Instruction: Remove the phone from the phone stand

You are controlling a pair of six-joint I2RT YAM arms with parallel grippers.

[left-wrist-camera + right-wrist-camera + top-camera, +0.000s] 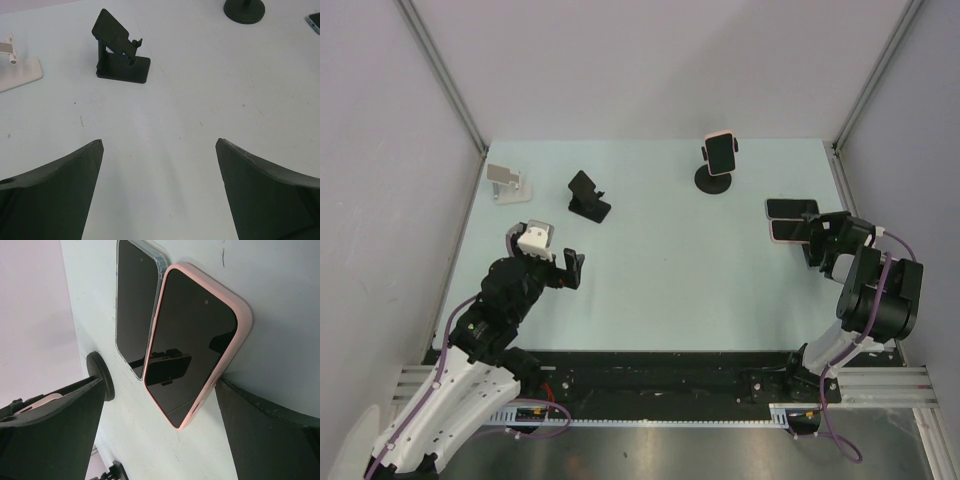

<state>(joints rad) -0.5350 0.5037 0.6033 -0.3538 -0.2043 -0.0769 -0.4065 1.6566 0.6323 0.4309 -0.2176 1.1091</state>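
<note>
Top view: mounted phone (pixel 722 152), pink-cased, seated in the cradle of the round-base stand (pixel 714 181) at the far centre-right of the tabletop (pixel 650 290). Portrait, long axis rising from the cradle and leaning back, dark screen toward the near edge. Judged not yet removed.

At the right edge, right hand (pixel 813 243): fingers apart, clamped on nothing, low beside two phones lying flat and side by side, a clear-cased phone (pixel 791 208) and a flat pink-cased phone (pixel 790 230). From this hand, mounted phone farther out and to the left, beyond the two flat phones. On the near left, left hand (pixel 572 268): fingers likewise apart, holding nothing, well apart from the round-base stand. Right hand the nearer of the two, so judged the likelier for the lift: closing across the short axis, then drawing up along the long axis.

Right wrist view: both flat phones close up, near end of the pink-cased one lying between the parted fingers (pixel 50 440); contact with the other finger not resolvable. Only the round base at the left margin, with a pink sliver behind the finger, probably the mounted phone, mostly hidden.

Left wrist view: black folding stand (pixel 120 50) and white stand (pixel 17 70), both without phones; round base cut by the top edge, cradle out of frame. Mounted phone whole in the top view alone.
</note>
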